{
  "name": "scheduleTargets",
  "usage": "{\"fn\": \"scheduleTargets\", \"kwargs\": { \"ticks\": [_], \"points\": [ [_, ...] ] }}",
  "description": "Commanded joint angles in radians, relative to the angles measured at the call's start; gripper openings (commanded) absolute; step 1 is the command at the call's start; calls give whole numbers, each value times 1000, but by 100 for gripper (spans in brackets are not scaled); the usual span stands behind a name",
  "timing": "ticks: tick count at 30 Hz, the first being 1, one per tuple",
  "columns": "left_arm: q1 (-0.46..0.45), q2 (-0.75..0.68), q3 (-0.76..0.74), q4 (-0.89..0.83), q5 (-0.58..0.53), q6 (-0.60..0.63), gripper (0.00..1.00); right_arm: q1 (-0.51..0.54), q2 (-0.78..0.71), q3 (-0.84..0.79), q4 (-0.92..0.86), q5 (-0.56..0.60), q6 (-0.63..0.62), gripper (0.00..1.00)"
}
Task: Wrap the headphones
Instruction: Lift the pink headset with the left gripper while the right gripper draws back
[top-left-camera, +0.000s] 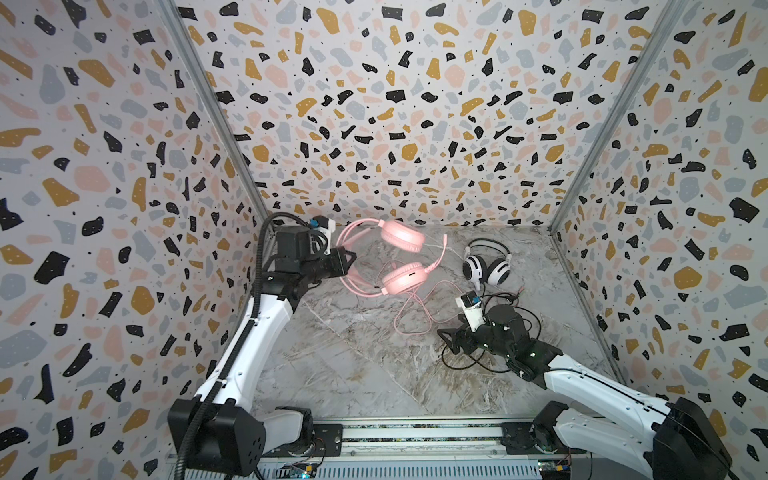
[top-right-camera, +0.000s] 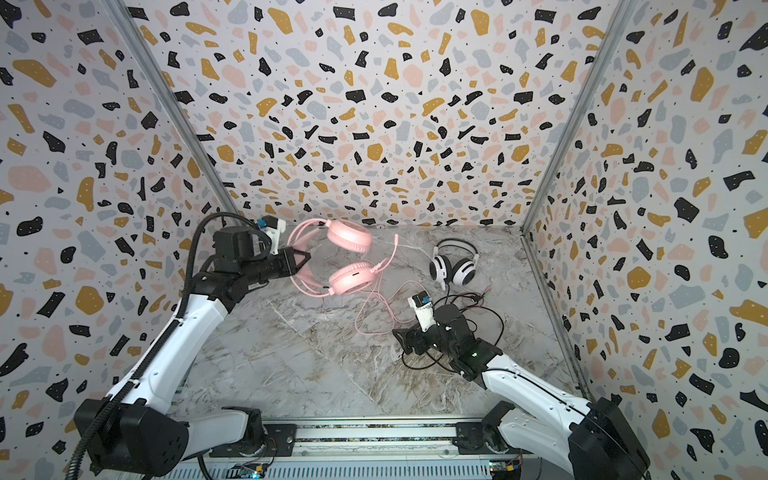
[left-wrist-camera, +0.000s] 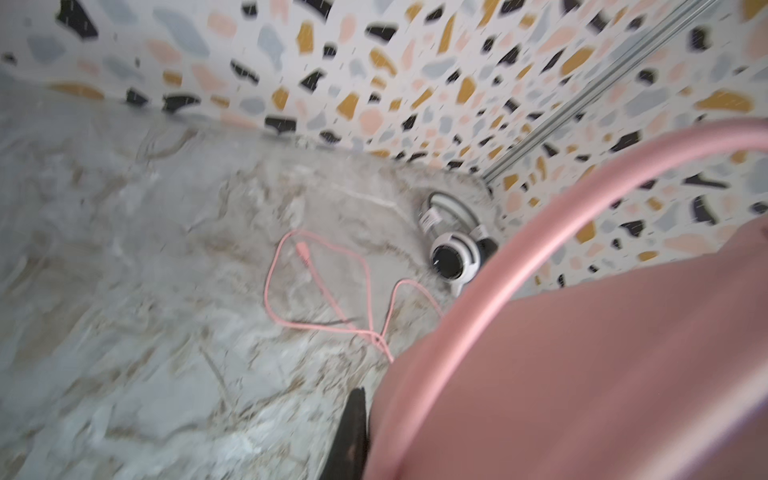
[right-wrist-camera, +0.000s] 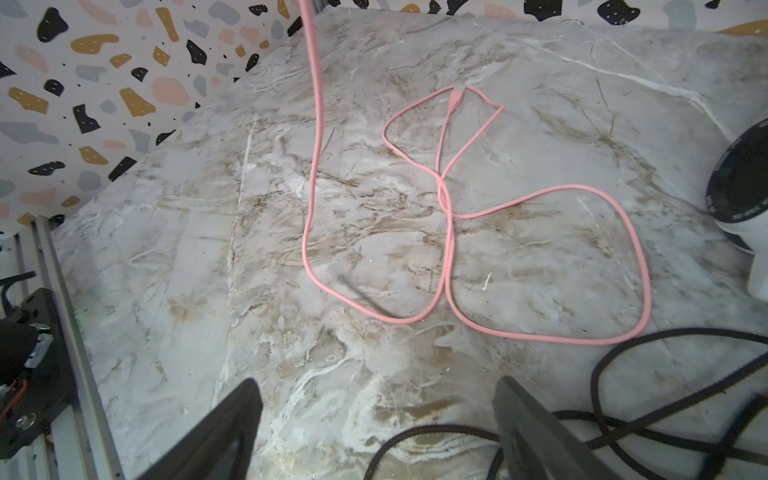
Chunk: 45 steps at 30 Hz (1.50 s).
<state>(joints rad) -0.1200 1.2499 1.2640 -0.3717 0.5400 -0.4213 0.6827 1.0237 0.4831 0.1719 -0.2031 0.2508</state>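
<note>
Pink headset (top-left-camera: 402, 237) in left claw (top-left-camera: 353, 256)

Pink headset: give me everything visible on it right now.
The pink headset is all pink, matte plastic by the look: two round padded ear cups, a thin double-wire headband, a boom mic. The left gripper is shut on the headband, holding it apparently clear of the marble table. Its thin pink cable hangs down and lies in loose, crossing loops on the table, unwrapped, plug end free.
</note>
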Motion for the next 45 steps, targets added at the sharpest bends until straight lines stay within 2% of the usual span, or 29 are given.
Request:
{"fn": "scheduleTargets", "kwargs": {
  "ticks": [1, 6, 8, 13, 16, 24, 29, 32, 34, 35, 37, 39, 41, 45],
  "points": [
    [3, -44, 91, 84, 134, -120, 0, -2, 20, 22, 163, -76, 36, 89],
    [3, -41, 123, 148, 213, -214, 0, -2, 123, 65, 325, -180, 58, 89],
    [3, -44, 134, 151, 218, -230, 0, -2, 163, 70, 393, -178, 54, 89],
    [3, -48, 159, 148, 220, -249, 0, 11, 272, 148, 433, -238, 50, 91],
    [5, -36, 174, 143, 239, -261, 0, 36, 295, 123, 524, -266, 88, 91],
    [6, -23, 203, 116, 232, -255, 0, 54, 204, 10, 567, -275, 85, 88],
    [7, -32, 191, 136, 229, -271, 0, 61, 328, 72, 577, -264, 62, 88],
    [6, -32, 185, 148, 248, -285, 0, 62, 459, 160, 596, -341, 51, 78],
    [6, -42, 173, 173, 265, -306, 0, 71, 546, 204, 641, -387, 70, 67],
    [6, -49, 167, 181, 261, -312, 0, 74, 586, 228, 660, -412, 79, 58],
    [8, -55, 166, 179, 253, -311, 0, 82, 642, 244, 710, -449, 102, 31],
    [15, -56, 166, 171, 238, -311, 0, 93, 662, 222, 764, -457, 132, 15],
    [20, -65, 153, 173, 190, -311, 0, 103, 644, 186, 772, -443, 142, 9],
    [29, -96, 65, 239, 13, -359, 0, 145, 542, 70, 712, -300, 130, 1]
  ]
}}
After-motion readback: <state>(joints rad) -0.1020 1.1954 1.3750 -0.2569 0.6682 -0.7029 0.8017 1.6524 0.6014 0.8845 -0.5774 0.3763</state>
